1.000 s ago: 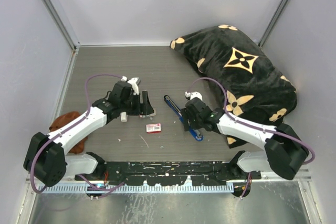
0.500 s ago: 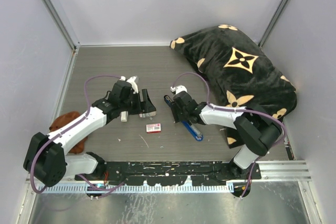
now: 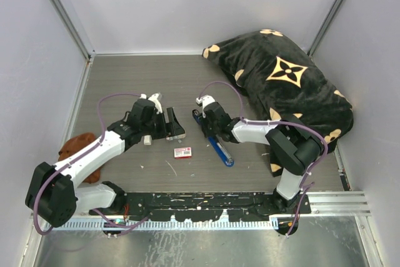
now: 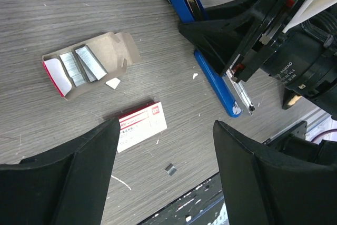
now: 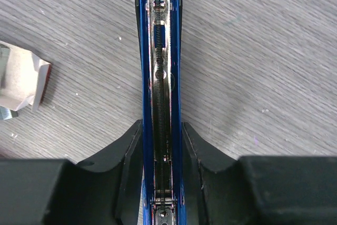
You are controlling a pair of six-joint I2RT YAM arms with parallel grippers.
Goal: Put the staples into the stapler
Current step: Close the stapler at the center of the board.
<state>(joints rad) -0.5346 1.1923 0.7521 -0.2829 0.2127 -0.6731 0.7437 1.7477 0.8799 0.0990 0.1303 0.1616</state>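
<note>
Wood tabletop (image 3: 125, 85), pillow (image 3: 287, 85) at rear, R gripper (image 5: 162, 135) gripping stapler (image 5: 160, 51), box (image 4: 141, 126) nearby

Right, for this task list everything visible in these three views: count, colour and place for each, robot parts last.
stapler: one, blue with silver channel, lying open mid-table.
cardboard tray: one, brown with red-white end, opened, beside the stapler.
staples: two blocks, silvery-grey, inside the cardboard tray.
box: one, red and white, nearer the arms' bases.
loose staple bit: one, silvery, near the box.
white oblong piece: one, white, left of the box.
cushion: one, black with tan flowers, far right.
brown cloth: one, brown, left edge.
table: one, grey wood-grain.
left gripper: one, black, open, holding nothing.
right gripper: one, black, shut on the stapler's sides.
</note>
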